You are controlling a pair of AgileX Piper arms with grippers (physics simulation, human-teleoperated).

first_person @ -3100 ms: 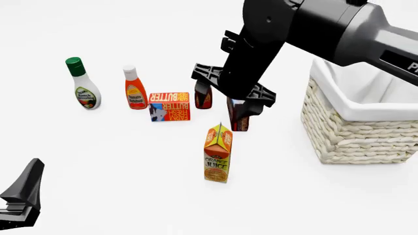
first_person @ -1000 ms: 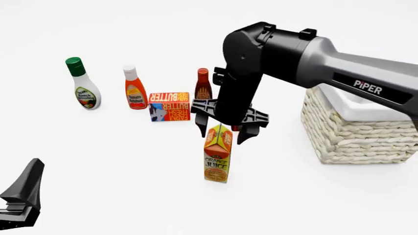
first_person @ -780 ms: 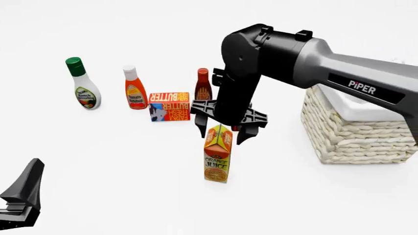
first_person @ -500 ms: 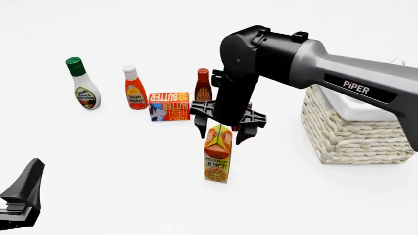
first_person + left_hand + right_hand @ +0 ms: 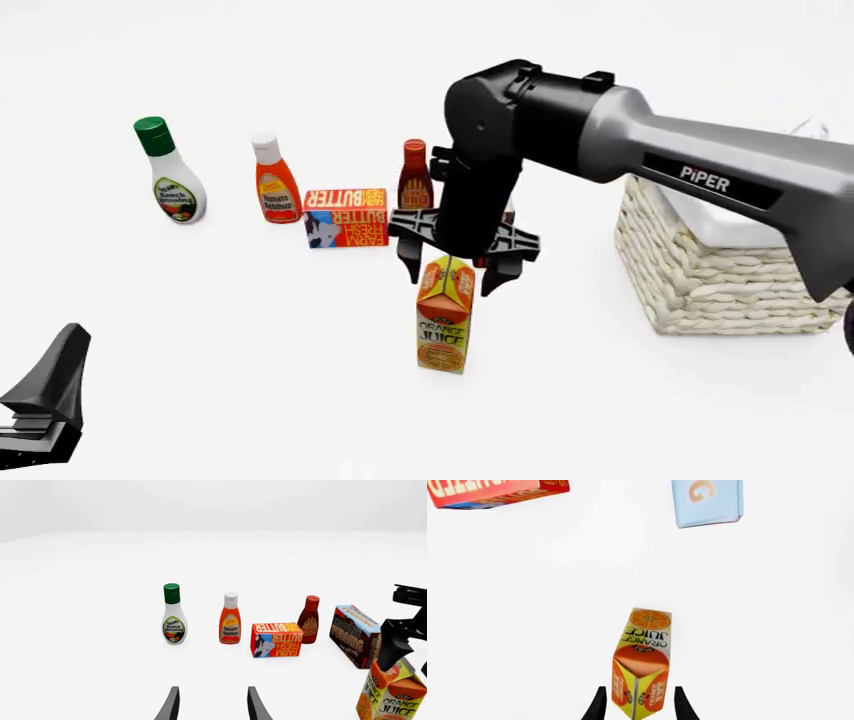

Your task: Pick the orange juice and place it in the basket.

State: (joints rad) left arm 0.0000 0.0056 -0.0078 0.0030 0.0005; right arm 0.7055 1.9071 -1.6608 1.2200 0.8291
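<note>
The table (image 5: 200,350) is a plain, bright white surface with no visible edge, and in the left wrist view it runs back to an equally pale grey-white backdrop. Along its far side stand a ranch dressing bottle (image 5: 170,184), a ketchup bottle (image 5: 275,179), a butter box (image 5: 346,217) and a dark sauce bottle (image 5: 415,173), with a pudding box (image 5: 355,641) just right of them. The orange juice (image 5: 445,314) stands upright near the middle, nearer than that row, well left of the basket (image 5: 721,266) at the right edge. The right gripper (image 5: 455,272) points straight down with its fingers (image 5: 599,703) spread on either side of the carton's gabled top, not pressing it. Compared with half a second ago, the right arm has shifted slightly left and a little lower around the carton, while the groceries have not moved. The left gripper (image 5: 210,706) rests low at the near left, fingers apart, holding nothing.
</note>
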